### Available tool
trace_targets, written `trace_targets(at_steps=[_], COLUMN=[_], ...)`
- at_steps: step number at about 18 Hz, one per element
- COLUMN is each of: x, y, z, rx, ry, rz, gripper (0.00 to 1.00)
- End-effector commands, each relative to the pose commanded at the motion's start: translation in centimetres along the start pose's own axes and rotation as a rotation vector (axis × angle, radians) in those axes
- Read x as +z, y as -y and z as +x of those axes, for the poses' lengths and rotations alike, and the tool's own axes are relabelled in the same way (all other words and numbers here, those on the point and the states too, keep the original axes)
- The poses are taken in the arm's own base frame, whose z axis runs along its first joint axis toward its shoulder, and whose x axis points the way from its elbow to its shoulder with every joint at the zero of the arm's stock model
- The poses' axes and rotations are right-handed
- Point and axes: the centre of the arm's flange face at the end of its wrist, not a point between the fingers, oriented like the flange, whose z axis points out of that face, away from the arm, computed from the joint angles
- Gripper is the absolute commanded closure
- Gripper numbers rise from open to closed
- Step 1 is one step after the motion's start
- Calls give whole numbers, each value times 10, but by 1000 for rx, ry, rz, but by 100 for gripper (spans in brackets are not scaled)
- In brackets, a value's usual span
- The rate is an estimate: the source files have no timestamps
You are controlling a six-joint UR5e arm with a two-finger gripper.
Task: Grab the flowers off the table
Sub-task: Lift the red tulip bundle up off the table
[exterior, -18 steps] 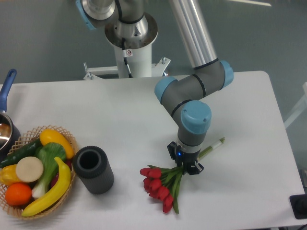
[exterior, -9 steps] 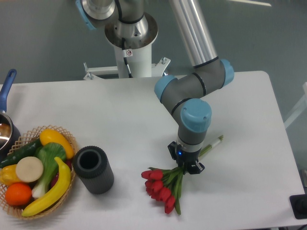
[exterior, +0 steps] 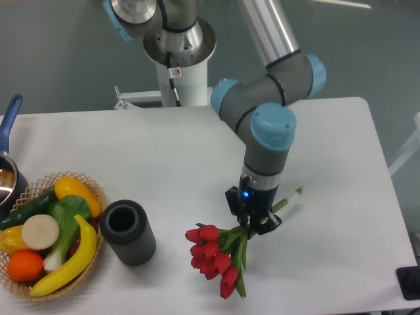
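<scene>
Hand (exterior: 252,225) clamped on the stems of the flowers (exterior: 213,259), lower centre of the frame, red heads drooping left over the white bench (exterior: 164,151)

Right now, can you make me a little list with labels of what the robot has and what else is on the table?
end effector: shut on the stems of the flowers, pointing down
flowers: red tulips, heads lower left of the end effector, stem ends poking out to its upper right
table: white, flat
basket: at the left edge, full of fruit and vegetables
black cylinder: upright, right of the basket
pot: far left, blue handle, partly cut off
</scene>
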Motion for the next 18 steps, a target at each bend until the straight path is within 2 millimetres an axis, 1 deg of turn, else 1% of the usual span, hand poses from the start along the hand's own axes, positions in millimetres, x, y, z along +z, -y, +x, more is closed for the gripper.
trace_targets(at_steps=[3,6,7,8,9,10,11,12,14,18], x=[-23,-37,-39,-45,-56,-69,-70,-74,-82,-91], y=[17,35,39,43,50,50,46,47,49,45], z=[-5,-1,1,2,5,4,5,6,4,-1], rx=[-4,-2,-3,-6,-10,-42,-59,-59,-61,-96], ry=[-8,-22,-35,-45,-51,-54,-61,-63,-68,-82], rz=[150,247,282,323,365,400,413,428,466,514], gripper=[72,72,72,72,72,72,72,72,72,72])
